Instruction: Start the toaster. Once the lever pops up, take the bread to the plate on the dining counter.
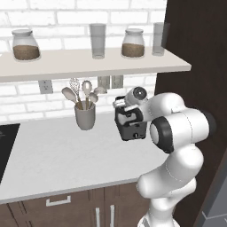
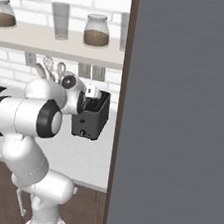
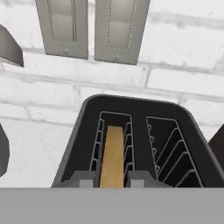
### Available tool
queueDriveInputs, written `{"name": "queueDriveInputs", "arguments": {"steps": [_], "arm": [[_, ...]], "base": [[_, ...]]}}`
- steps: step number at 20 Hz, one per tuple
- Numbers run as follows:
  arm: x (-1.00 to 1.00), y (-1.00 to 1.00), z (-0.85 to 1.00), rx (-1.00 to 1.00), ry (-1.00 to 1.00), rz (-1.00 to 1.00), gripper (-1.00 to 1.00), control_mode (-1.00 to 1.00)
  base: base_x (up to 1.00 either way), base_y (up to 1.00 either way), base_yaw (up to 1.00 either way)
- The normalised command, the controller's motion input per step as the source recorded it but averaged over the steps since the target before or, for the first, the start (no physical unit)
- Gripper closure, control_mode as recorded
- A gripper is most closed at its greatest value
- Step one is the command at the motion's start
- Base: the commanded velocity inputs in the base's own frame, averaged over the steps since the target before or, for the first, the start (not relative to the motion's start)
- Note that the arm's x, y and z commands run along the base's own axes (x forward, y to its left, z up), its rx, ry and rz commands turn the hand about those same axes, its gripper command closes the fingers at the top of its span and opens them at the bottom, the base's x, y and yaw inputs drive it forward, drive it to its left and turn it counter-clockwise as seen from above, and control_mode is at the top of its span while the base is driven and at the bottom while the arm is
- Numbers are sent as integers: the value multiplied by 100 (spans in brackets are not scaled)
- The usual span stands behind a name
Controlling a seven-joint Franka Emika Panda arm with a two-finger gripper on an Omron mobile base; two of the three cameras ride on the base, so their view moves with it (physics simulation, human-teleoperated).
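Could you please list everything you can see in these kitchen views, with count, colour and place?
toaster: one, black, on the counter near the dark side panel
bread: one slice, tan, standing in the toaster's left slot in the hand view; the other slot is bare
counter: one, pale white top, brown drawers below
utensil cup: one, grey, holding spoons and a whisk, left of the toaster
jars: two, glass with brown contents, on the wall shelf
glasses: two, clear, on the shelf
shelf: one, off-white, on the white brick wall
light switches: two plates, grey, behind the toaster
hand: one, grey fingertips just over the bread slot
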Motion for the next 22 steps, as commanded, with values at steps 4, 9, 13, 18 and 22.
{"name": "queueDriveInputs", "arguments": {"steps": [4,9,13,18,22], "arm": [[0,0,18,0,-34,0,100,-100],[0,0,34,0,-38,0,100,-100],[-4,13,69,0,-35,0,100,-100],[-21,14,85,3,-15,0,100,-100],[-46,3,72,7,1,0,100,-100]], "base": [[0,0,0],[0,0,0],[0,0,0],[0,0,0],[0,0,0]]}}
